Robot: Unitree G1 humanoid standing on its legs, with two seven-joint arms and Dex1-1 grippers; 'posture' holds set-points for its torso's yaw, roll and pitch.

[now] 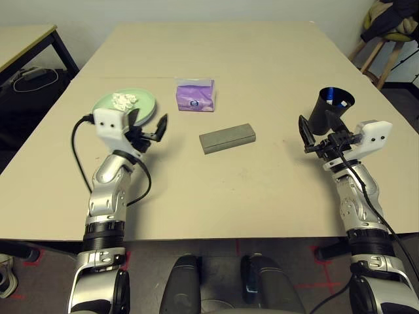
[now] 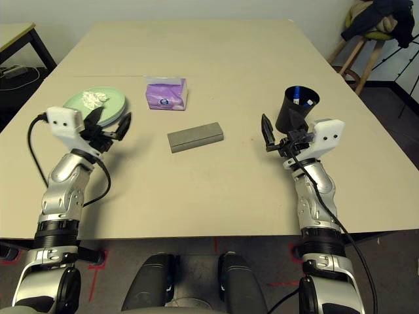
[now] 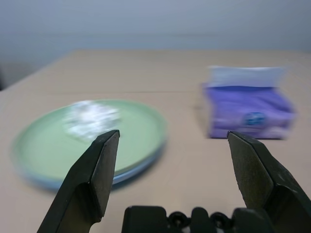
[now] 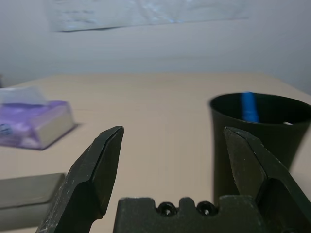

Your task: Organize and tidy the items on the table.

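1. Left gripper and right gripper: jaws spread, empty.
2. Only the left wrist view shows a blue rim under the green plate, crumpled tissue on top.
3. Purple tissue pack just beside the plate, grey case mid-table, black cup at the right gripper.

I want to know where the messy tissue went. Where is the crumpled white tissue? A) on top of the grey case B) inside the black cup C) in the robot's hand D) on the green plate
D: the crumpled white tissue lies on the green plate, and both hands are open and hold nothing.
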